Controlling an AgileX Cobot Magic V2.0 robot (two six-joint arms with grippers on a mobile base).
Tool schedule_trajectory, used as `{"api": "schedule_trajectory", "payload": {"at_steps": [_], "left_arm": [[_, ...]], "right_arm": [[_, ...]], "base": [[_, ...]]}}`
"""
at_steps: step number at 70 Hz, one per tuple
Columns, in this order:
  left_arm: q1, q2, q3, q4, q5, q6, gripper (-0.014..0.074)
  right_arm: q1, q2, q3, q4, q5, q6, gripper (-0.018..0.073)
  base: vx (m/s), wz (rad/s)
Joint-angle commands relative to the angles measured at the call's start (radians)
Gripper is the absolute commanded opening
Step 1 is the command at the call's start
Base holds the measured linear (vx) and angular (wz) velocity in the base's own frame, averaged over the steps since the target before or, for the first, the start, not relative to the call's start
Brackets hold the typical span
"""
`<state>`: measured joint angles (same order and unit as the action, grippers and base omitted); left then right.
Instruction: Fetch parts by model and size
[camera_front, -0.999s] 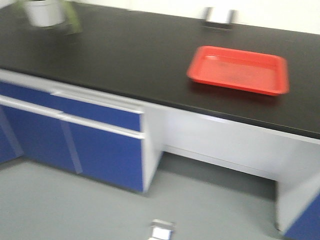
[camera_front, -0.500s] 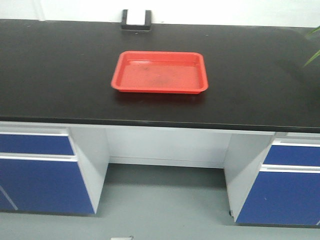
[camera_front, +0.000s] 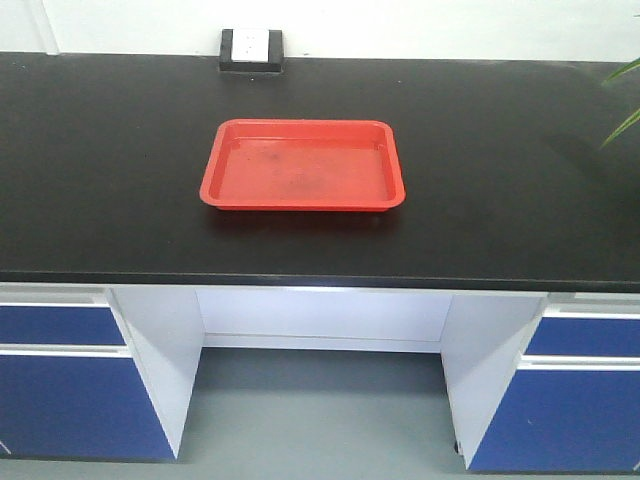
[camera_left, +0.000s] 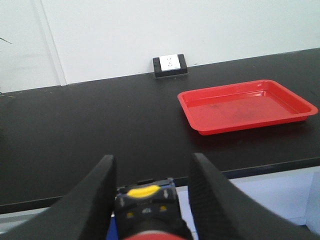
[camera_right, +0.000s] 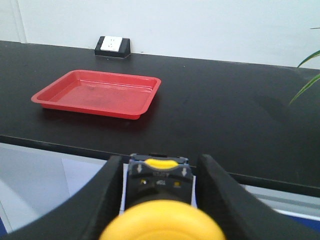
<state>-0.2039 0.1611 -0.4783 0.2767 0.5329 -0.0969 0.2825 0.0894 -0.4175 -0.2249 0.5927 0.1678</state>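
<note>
Facing the red tray (camera_front: 300, 165) on the black table (camera_front: 100, 180): left fingers (camera_left: 97, 200) clenched on the red-capped push-button switch (camera_left: 145, 210), right fingers (camera_right: 220, 192) on the yellow-capped push-button switch (camera_right: 159, 200), both caps turned away from the tray; tray ahead-right of the left load, ahead-left of the right, seemingly equally near either arm
</note>
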Motion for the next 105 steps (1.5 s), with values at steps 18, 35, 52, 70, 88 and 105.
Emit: {"api": "schedule_trajectory", "payload": {"at_steps": [18, 35, 52, 70, 88, 105], "left_arm": [[0.002, 0.017, -0.026, 0.004, -0.077, -0.003, -0.0006], [0.002, 0.017, -0.026, 0.004, -0.077, -0.003, -0.0006], [0.002, 0.017, -0.026, 0.004, -0.077, -0.003, -0.0006], [0.002, 0.017, -0.026, 0.004, -0.077, -0.003, -0.0006], [0.002, 0.017, -0.026, 0.004, -0.077, -0.003, -0.0006], [0.002, 0.017, -0.026, 0.004, -0.077, -0.003, -0.0006]], "right_arm": [[-0.005, 0.012, -0.026, -0.014, -0.079, -0.011, -0.0006], [-0.005, 0.012, -0.026, -0.014, -0.079, -0.011, -0.0006], [-0.005, 0.012, -0.026, -0.014, -0.079, -0.011, -0.0006], [-0.005, 0.012, -0.026, -0.014, -0.079, -0.011, -0.0006], [-0.005, 0.012, -0.026, -0.014, -0.079, -0.011, -0.0006], [-0.005, 0.012, -0.026, -0.014, -0.079, -0.011, -0.0006]], "base": [[0.16, 0.05], [0.16, 0.01], [0.16, -0.03], [0.14, -0.02], [0.13, -0.01], [0.1, -0.01]]}}
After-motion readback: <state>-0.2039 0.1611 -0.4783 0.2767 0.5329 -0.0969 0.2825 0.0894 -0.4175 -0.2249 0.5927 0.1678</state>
